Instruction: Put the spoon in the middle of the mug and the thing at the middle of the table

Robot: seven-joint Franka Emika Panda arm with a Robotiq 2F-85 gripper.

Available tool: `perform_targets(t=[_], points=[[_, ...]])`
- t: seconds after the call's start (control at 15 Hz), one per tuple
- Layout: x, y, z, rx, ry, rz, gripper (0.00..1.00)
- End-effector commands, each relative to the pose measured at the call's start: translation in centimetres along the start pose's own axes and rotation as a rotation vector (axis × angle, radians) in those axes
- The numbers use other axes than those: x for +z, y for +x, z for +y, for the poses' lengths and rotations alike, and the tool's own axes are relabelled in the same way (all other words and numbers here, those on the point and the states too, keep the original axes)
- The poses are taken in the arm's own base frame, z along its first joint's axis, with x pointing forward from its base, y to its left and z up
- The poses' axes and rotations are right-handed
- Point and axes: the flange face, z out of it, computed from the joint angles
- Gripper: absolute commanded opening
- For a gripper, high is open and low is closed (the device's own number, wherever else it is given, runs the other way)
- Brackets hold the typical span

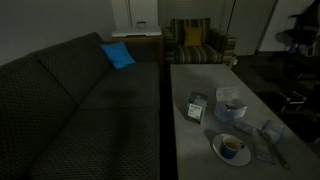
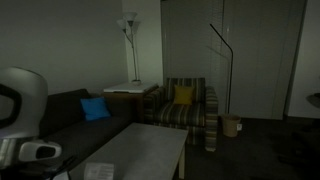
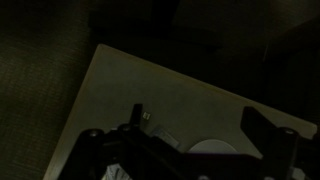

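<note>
Fingers (image 3: pixel 265 130) spread wide and empty above the bench (image 1: pixel 195 80); in this gloom a misjudged descent could clip the plate (image 1: pixel 216 150) or topple the dark block (image 1: pixel 196 108).

Dim room.
- White robot arm segment (image 2: pixel 22 105) seen at left edge, partly cropped.
- Pale grey table (image 2: pixel 150 148) seen running from bottom edge toward striped armchair (image 2: pixel 195 115).
- Yellow cushion (image 2: pixel 183 96) propped on armchair seat.
- Dark sofa (image 2: pixel 60 122) placed beside table; blue cushion (image 2: pixel 96 108) leaned against its back.
- Wooden side table (image 2: pixel 132 93) set between sofa and armchair; floor lamp (image 2: pixel 128 28) with pale shades stood behind it.
- Thin arc lamp (image 2: pixel 222 60) and small pale bin (image 2: pixel 232 125) seen beside armchair.
- Blurred item (image 2: pixel 100 171) at table's near end, not identifiable.
</note>
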Motion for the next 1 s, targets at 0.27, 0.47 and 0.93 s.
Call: perform_targets(t=[0.27, 0.47, 0.93], points=[[7.2, 1.8, 4.0, -0.007, 0.067, 0.0, 1.0], [7.6, 1.5, 4.0, 0.009, 0.054, -0.023, 1.0], [7.9, 1.8, 3.2, 0.011, 0.035, 0.008, 1.0]])
